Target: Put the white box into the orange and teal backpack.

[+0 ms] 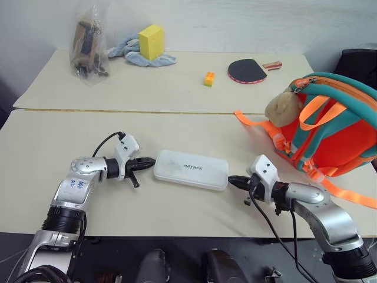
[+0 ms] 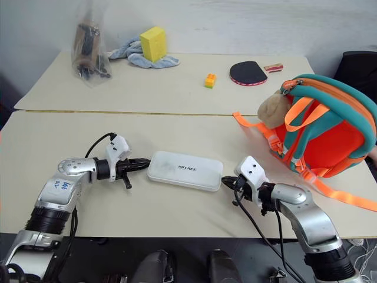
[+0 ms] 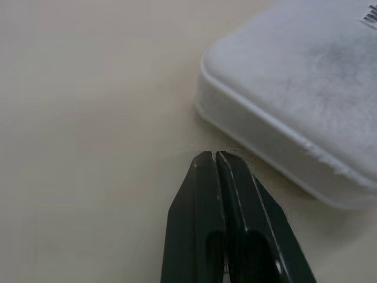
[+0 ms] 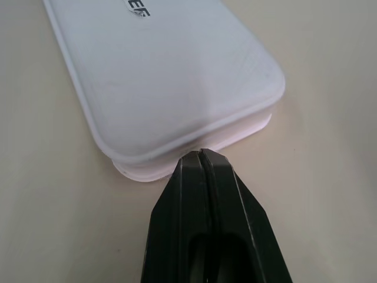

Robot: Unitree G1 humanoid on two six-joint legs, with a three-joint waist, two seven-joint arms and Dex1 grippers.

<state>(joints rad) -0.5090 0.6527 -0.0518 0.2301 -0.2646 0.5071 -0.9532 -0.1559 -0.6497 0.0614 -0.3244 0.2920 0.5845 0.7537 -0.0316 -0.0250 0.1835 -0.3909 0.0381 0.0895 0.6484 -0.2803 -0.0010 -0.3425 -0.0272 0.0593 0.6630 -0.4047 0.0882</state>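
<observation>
Left eye view showed the white box (image 1: 191, 169), a flat, smooth plastic case with rounded corners and small dark lettering, lying on the pale matte bench (image 1: 177, 88) between the two arms. The left gripper (image 1: 146, 163) pointed at one short end, its black fingers drawn narrow, almost together, holding nothing. The right gripper (image 1: 234, 181) met the opposite short end with its fingers pressed shut, empty.

The orange and teal backpack (image 1: 330, 132) stood on the bench well to the right of the box, its soft padded body cut off by the frame edge, orange webbing straps trailing, a tan plush bear at its top corner.

Right wrist view showed what the head views could not: the closed fingertips (image 4: 201, 162) touched the box's lower seam, where lid overhung base. Left wrist view showed tapered tips just beside the box's rounded corner, with a sliver of bench between.

Farther back sat a yellow sponge block (image 1: 151, 41) on a crumpled blue cloth (image 1: 132, 52), a black paddle (image 1: 247, 71), a small orange brick (image 1: 209, 78), and a clear bag (image 1: 88, 44) whose contents were hard to make out.
</observation>
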